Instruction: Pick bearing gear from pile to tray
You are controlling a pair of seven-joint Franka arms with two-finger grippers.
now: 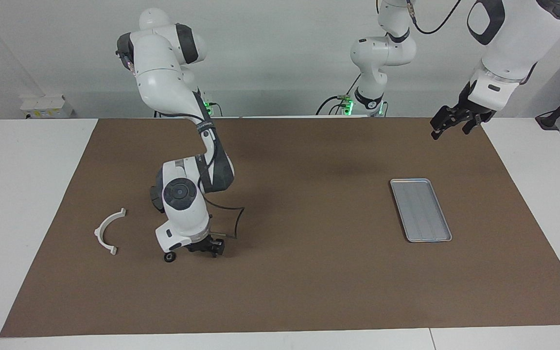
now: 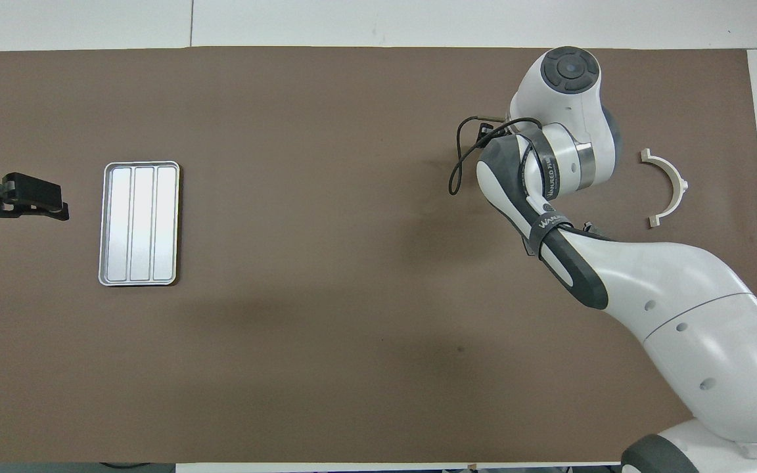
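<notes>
A large brown mat covers most of the white table.

The right arm reaches down to the mat at its own end of the table. The right gripper sits low, at or just above the mat surface; in the overhead view it is hidden under the arm's wrist. Its fingers are parted; whether they hold anything cannot be told. A small black round piece lies on the mat just beside the gripper, toward the right arm's end of the table; contact between the two cannot be told. A thin black cable loops out from the wrist. A dark strap on the forearm bears white lettering that appears to read "WANJEED"; the same lettering shows on the neighbouring link.

A white curved plastic bracket, a half-ring with squared ends, lies flat on the mat near the gripper, further toward the right arm's end of the table and apart from it. No other loose parts can be made out.

The flat silver-grey rectangular metal tray, with rounded corners, low rim and lengthwise lines, lies toward the left arm's end of the table, well apart from the bracket. It holds nothing.

The left arm waits. The left gripper hangs in the air over the left arm's end of the mat, its jaws spread wide and holding nothing.
</notes>
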